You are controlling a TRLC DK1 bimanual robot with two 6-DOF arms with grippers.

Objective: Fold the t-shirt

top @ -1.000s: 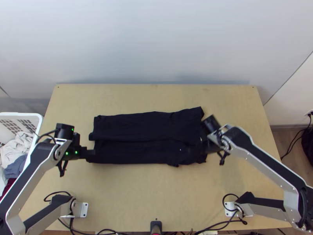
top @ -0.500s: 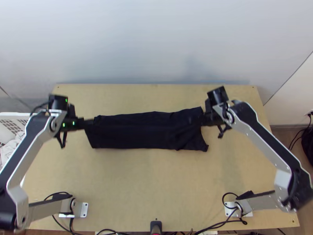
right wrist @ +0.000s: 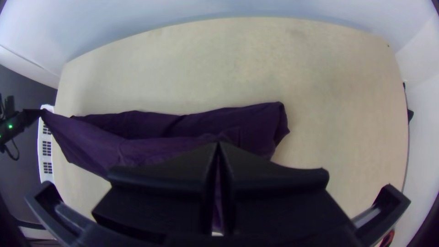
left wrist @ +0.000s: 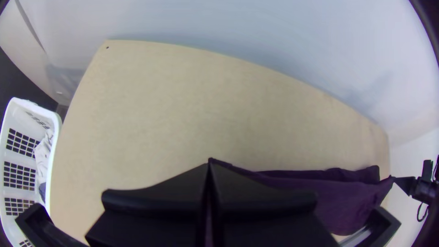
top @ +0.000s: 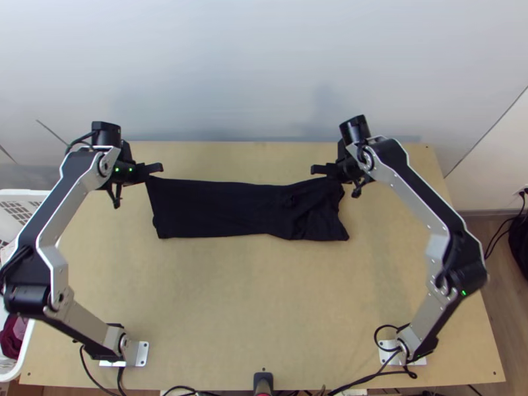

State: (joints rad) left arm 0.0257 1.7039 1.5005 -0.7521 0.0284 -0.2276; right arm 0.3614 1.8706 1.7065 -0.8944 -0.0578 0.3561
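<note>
Left pincer [top: 158, 168] holds one t-shirt [top: 218, 208] end raised; right pincer [top: 315, 169], the other

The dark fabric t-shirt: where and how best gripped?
Grip the t-shirt at both ends of its raised long edge, left black pincer and right black pincer each from its own end; this long strip would probably sag from one grip.
</note>
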